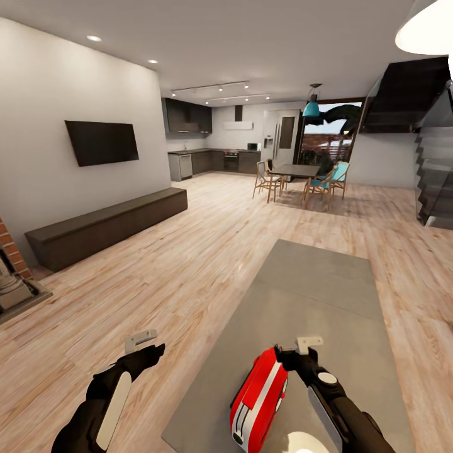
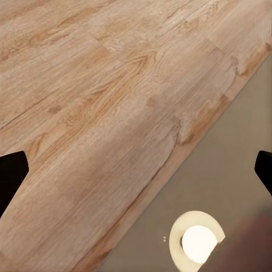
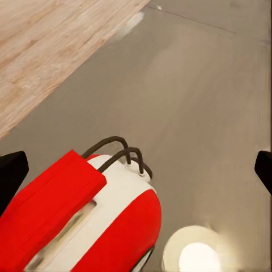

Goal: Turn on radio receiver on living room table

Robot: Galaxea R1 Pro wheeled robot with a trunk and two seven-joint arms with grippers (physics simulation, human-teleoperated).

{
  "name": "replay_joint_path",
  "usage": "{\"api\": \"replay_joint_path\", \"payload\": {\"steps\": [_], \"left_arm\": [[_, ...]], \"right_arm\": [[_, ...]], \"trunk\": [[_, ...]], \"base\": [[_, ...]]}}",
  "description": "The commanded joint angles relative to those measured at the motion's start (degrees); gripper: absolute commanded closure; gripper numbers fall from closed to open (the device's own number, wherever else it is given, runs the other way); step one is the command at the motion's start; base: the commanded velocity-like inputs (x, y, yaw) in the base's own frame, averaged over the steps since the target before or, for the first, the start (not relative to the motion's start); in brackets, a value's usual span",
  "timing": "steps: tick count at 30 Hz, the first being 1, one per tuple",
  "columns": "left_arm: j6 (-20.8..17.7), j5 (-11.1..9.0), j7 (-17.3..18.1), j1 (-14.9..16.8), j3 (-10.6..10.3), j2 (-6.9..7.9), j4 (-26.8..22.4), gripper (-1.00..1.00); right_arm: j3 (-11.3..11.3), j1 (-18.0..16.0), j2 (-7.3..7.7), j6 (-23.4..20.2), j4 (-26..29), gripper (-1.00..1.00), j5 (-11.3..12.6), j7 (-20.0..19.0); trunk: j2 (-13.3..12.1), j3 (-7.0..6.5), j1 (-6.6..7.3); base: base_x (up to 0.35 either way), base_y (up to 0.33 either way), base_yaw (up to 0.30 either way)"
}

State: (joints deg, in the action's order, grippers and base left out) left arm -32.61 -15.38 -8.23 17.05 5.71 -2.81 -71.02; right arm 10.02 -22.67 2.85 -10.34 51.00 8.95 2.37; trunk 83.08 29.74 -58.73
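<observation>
The red radio receiver [image 1: 259, 399] with its white band lies on the near end of the grey coffee table [image 1: 314, 296], and one end faces me. My right gripper [image 1: 286, 358] hovers just beyond the radio's far end, close to its top. In the right wrist view the radio [image 3: 85, 221] with its dark wire handle sits below the open gripper [image 3: 136, 173], whose black fingertips [image 3: 11, 173] stand far apart at the frame edges. My left gripper [image 1: 153, 351] hangs open over the wooden floor left of the table, and its fingertips [image 2: 11, 175] are spread wide with nothing between them.
A long dark bench cabinet [image 1: 107, 226] runs under a wall TV [image 1: 102, 142] on the left. A dining table with chairs [image 1: 294, 171] stands far back before the kitchen. Stairs [image 1: 434, 182] rise at the right. A brick fireplace corner [image 1: 9, 264] is at the far left. A lamp's reflection [image 2: 195, 241] glows on the tabletop.
</observation>
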Motion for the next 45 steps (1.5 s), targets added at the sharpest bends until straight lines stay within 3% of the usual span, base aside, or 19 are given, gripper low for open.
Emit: {"api": "replay_joint_path", "payload": {"steps": [1, 3, 7, 13, 16, 22, 32, 42, 45], "left_arm": [[0.0, 0.0, 0.02, 0.0, 0.0, 0.0, 0.0, -1.0], [0.0, 0.0, 0.04, 0.0, 0.0, 0.0, 0.05, -1.0], [0.0, 0.0, 0.06, 0.0, 0.0, 0.01, 0.26, -1.0], [0.0, 0.0, 0.07, 0.0, 0.0, 0.0, 0.34, -1.0], [0.0, 0.0, 0.06, 0.0, 0.0, 0.0, 0.35, -1.0], [0.0, 0.0, 0.07, 0.0, 0.0, 0.0, 0.35, -1.0], [0.0, -0.08, 0.1, 0.0, 0.0, 0.01, 0.35, -1.0], [0.0, -0.09, 0.1, 0.0, 0.0, 0.06, 0.35, -1.0], [0.0, -0.09, 0.12, 0.0, 0.0, 0.08, 0.35, -1.0]], "right_arm": [[0.07, -0.02, -0.35, -0.43, -0.17, -1.0, 0.0, 1.03], [0.13, -0.24, -0.88, -1.71, -0.82, -1.0, -0.01, 3.03], [0.17, -3.87, -2.56, -2.95, -7.27, -1.0, -0.31, 6.33], [0.5, -5.23, -4.46, -3.02, -9.4, -1.0, -1.41, 6.67], [2.81, -5.44, -5.4, -2.96, -9.56, -1.0, -2.21, 6.4], [5.18, -5.59, -5.62, -2.94, -9.62, -1.0, -2.54, 6.03], [5.56, -6.32, -5.54, -2.56, -10.23, -1.0, -2.38, 5.98], [5.46, -8.0, -5.49, -2.23, -17.66, -1.0, -2.35, 5.98], [5.49, -8.12, -5.49, 0.27, -19.26, -1.0, -2.36, 5.98]], "trunk": [[0.0, 0.0, 0.0], [0.0, 0.0, 0.0], [0.0, 0.0, 0.0], [0.0, 0.0, 0.0], [0.0, 0.0, 0.0], [0.0, 0.0, 0.0], [0.0, 0.0, 0.0], [0.0, 0.0, 0.0], [0.0, 0.0, 0.0]], "base": [[0.0, 0.0, 0.0], [0.0, 0.0, 0.0], [0.0, 0.0, 0.0], [0.0, 0.0, 0.0], [0.0, 0.0, 0.0], [0.0, 0.0, 0.0], [0.0, 0.0, 0.0], [0.0, 0.0, 0.0], [0.0, 0.0, 0.0]]}}
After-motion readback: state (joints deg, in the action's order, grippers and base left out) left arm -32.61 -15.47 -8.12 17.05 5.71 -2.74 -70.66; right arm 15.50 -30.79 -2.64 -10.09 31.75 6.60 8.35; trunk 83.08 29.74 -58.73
